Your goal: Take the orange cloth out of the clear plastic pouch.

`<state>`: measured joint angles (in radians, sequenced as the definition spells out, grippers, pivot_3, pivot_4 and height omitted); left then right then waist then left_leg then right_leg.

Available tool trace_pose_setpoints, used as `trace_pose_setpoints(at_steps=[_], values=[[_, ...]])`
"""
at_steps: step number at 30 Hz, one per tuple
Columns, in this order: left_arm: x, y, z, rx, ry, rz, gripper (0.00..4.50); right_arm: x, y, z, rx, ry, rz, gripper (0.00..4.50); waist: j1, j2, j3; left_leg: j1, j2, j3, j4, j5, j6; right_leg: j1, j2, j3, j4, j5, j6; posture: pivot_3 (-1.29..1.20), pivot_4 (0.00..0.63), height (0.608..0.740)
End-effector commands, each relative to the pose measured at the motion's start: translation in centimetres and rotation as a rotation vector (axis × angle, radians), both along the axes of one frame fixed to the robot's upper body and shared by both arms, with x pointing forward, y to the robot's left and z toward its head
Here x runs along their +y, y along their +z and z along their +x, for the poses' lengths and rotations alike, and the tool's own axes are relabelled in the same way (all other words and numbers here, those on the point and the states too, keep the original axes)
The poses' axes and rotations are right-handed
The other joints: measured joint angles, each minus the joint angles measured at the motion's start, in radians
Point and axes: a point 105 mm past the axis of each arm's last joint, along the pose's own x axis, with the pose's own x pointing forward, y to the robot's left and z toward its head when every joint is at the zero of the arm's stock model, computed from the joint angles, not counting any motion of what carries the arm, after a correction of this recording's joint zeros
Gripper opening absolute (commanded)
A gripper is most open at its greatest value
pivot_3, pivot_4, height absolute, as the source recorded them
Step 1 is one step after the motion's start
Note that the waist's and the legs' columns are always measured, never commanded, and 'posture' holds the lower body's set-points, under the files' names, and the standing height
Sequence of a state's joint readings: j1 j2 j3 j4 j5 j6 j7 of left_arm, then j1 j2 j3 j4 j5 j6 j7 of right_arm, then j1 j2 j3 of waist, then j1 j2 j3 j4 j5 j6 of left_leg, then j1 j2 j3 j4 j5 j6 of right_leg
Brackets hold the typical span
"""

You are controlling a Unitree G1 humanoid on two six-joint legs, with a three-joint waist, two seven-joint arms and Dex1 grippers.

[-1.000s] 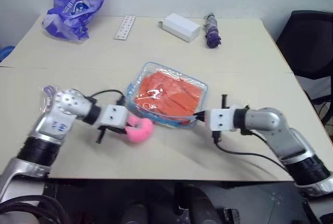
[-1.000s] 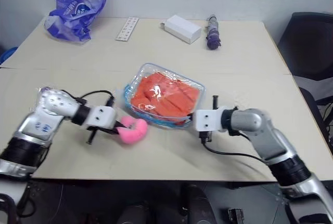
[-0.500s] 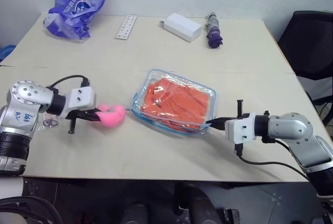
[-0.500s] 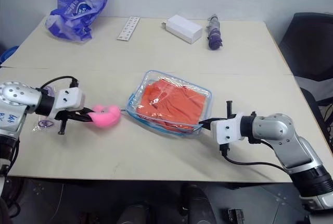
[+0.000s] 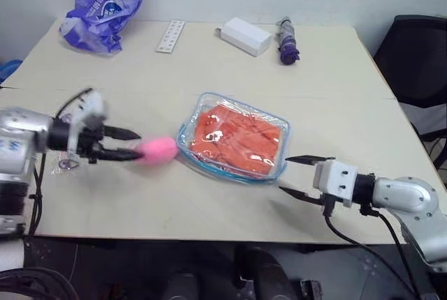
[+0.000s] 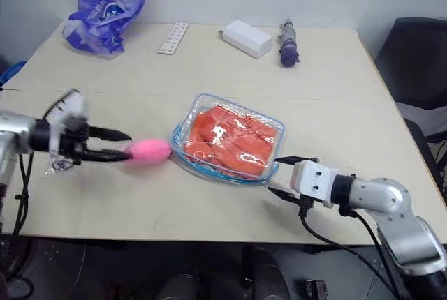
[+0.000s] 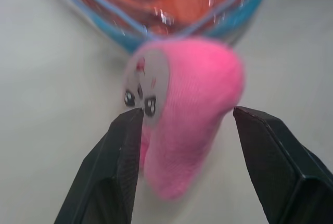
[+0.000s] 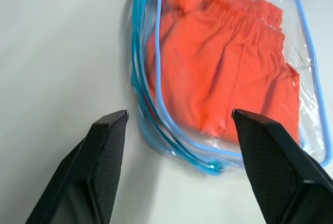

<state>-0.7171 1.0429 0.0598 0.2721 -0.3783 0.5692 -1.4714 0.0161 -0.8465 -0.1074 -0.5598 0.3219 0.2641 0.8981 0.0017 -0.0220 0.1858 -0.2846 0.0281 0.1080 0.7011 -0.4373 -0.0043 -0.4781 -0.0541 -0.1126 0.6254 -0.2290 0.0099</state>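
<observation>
Both grippers gape empty, left [image 5: 133, 144] at the pink plush [image 5: 158, 150], right [image 5: 297, 176] just off the glossy blue-trimmed pouch [image 5: 234, 138], its wrinkled orange cloth [image 5: 237, 141] inside.

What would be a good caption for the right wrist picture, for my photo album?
Open right end effector faces the clear plastic pouch, orange cloth inside.

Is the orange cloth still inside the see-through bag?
Yes, inside. The orange cloth lies folded behind the shiny plastic of the clear plastic pouch, with the blue zipper edge running all around it.
</observation>
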Motion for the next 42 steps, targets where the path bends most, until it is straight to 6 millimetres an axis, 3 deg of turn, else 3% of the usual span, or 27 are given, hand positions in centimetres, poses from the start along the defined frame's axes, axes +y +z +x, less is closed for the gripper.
trace_pose_setpoints(at_steps=[1, 3, 9, 15, 20, 21, 22, 26, 30, 37, 42], values=[[-3.2, 2.2, -0.8, -0.07, -0.191, 0.041, 2.91, 0.7, 1.7, -2.0, 0.081, 0.004, 0.141, 3.38, 0.003, 0.0, 0.0, 0.0, 0.0, 0.0, 0.0, 0.0, 0.0, 0.001, 0.0, 0.0, 0.0, 0.0, 0.0, 0.0, 0.15, 0.74], [-5.3, 1.4, -0.8, -0.126, -0.301, 0.143, 2.91, 0.9, 1.9, -2.7, 0.129, 0.004, 0.179, 3.38, 0.01, 0.0, 0.0, 0.001, -0.001, -0.001, 0.0, 0.0, 0.0, 0.002, 0.004, 0.0, 0.0, 0.0, 0.0, 0.0, 0.15, 0.74], [-10.0, -4.7, 2.3, -0.487, -0.533, 0.525, 2.91, 0.7, 2.4, -2.6, 0.133, -0.053, 0.201, 3.38, 0.02, 0.0, 0.0, 0.002, -0.001, 0.001, 0.0, -0.002, -0.002, 0.007, 0.009, 0.006, -0.003, 0.0, 0.0, 0.0, 0.15, 0.74], [-12.3, -6.4, 4.4, -0.656, -0.558, 0.516, 2.91, 0.3, 2.4, -2.6, 0.127, -0.09, 0.196, 3.38, 0.021, 0.0, 0.0, 0.002, 0.001, 0.006, 0.0, -0.002, -0.004, 0.004, 0.01, 0.008, -0.002, 0.001, -0.001, 0.0, 0.15, 0.74], [-13.0, -6.8, 4.4, -0.709, -0.566, 0.467, 2.91, 0.2, 1.9, -3.1, 0.13, -0.118, 0.2, 3.38, 0.023, 0.0, 0.0, 0.002, 0.001, 0.006, 0.0, -0.002, -0.003, 0.004, 0.01, 0.007, -0.003, 0.001, -0.001, 0.0, 0.15, 0.74], [-13.0, -6.8, 4.4, -0.715, -0.565, 0.462, 2.53, 0.1, 1.8, -3.2, 0.131, -0.121, 0.199, 3.43, 0.022, 0.0, 0.0, 0.002, 0.001, 0.006, 0.0, -0.002, -0.003, 0.004, 0.01, 0.007, -0.003, 0.001, -0.001, 0.0, 0.15, 0.74], [-12.8, -6.9, 4.5, -0.714, -0.563, 0.459, 2.4, 0.1, 1.7, -3.3, 0.131, -0.124, 0.199, 3.43, 0.022, 0.0, 0.0, 0.002, 0.001, 0.006, 0.0, -0.002, -0.003, 0.004, 0.01, 0.008, -0.003, 0.001, -0.001, 0.0, 0.15, 0.74], [-12.2, -6.9, 4.1, -0.673, -0.574, 0.434, 1.15, 0.0, 1.7, -3.4, 0.127, -0.132, 0.199, 3.43, 0.021, 0.0, 0.0, 0.002, 0.001, 0.007, 0.0, -0.002, -0.003, 0.004, 0.01, 0.008, -0.002, 0.001, -0.001, 0.0, 0.15, 0.74], [-12.3, -6.2, 2.6, -0.538, -0.614, 0.304, 0.03, 0.0, 1.6, -3.3, 0.126, -0.132, 0.192, 3.43, 0.021, 0.0, 0.0, 0.002, 0.001, 0.007, 0.0, -0.003, -0.003, 0.004, 0.012, 0.008, -0.002, 0.001, -0.001, 0.0, 0.15, 0.74], [-13.1, -4.2, 0.8, -0.183, -0.539, 0.068, 0.03, 0.9, 1.0, -2.3, 0.121, -0.091, 0.136, 3.43, 0.019, 0.0, 0.0, 0.003, 0.001, 0.006, 0.0, -0.002, -0.003, 0.004, 0.014, 0.008, -0.002, 0.001, -0.001, 0.0, 0.15, 0.74], [-14.2, -4.2, 2.6, -0.102, -0.354, 0.016, 0.03, 2.8, 0.5, -1.9, 0.137, -0.033, 0.125, 3.43, 0.021, 0.0, 0.0, 0.003, 0.0, 0.006, 0.0, -0.002, -0.003, 0.004, 0.014, 0.008, -0.002, 0.001, -0.001, 0.0, 0.15, 0.74]])
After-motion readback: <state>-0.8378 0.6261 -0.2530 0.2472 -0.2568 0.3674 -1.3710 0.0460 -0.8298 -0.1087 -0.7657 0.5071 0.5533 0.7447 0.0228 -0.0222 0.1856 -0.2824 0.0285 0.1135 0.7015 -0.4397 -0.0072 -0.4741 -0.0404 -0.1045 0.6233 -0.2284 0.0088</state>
